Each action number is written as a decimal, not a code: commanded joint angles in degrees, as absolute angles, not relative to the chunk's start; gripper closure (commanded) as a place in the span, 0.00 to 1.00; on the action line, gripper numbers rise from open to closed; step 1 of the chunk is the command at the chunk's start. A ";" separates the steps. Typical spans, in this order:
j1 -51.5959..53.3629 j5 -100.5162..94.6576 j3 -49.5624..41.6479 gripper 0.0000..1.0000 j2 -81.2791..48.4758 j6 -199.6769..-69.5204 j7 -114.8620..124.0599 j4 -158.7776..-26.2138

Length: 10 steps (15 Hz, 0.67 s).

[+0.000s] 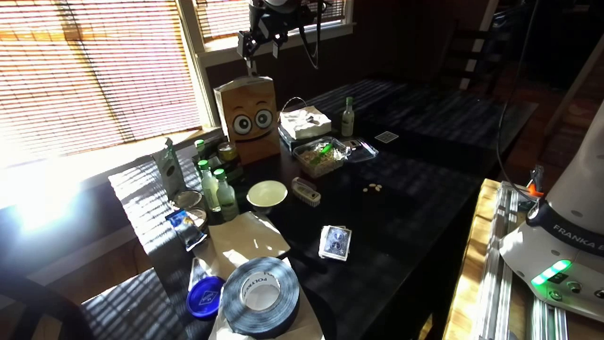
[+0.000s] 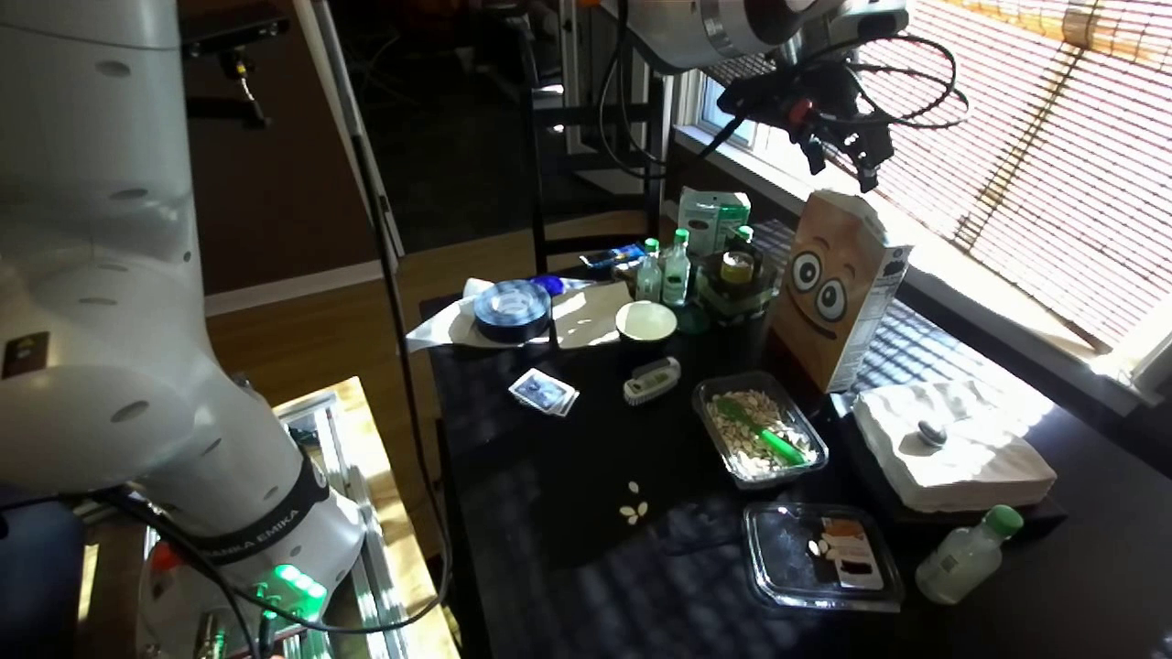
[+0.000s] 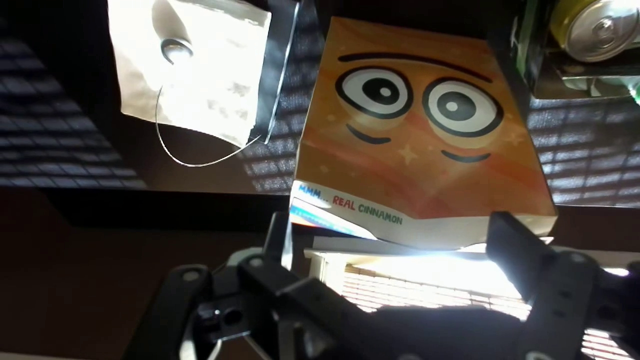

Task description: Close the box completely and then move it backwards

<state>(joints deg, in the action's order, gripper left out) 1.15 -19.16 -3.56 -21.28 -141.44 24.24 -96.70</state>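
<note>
The gripper [image 3: 391, 219] is held, its fingers [image 3: 520, 255] parted and unladen, above the upright box [image 1: 255, 137] on the table [image 1: 387, 212] by the window [image 1: 113, 71], presumably so that the box's top [image 2: 868, 216] can be pressed closed.

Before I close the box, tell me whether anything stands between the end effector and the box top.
Nothing visible does. The open end effector hangs at the top of the box with nothing between them in any view, though contact is unclear. The yellow can is to one side.
</note>
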 commanded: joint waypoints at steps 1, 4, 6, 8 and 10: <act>2.54 -18.18 -5.12 0.00 -21.15 -141.48 23.57 -96.67; 4.65 -18.15 -6.96 0.00 -25.38 -139.89 31.79 -91.15; 5.68 -18.25 -8.31 0.00 -28.42 -138.94 35.17 -86.79; 6.81 -18.79 -9.72 0.00 -31.60 -137.28 38.07 -82.00; 7.50 -18.97 -10.88 0.00 -34.94 -133.55 39.65 -76.90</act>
<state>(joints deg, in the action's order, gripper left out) 5.63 -18.94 -8.52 -28.52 -139.32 36.39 -86.91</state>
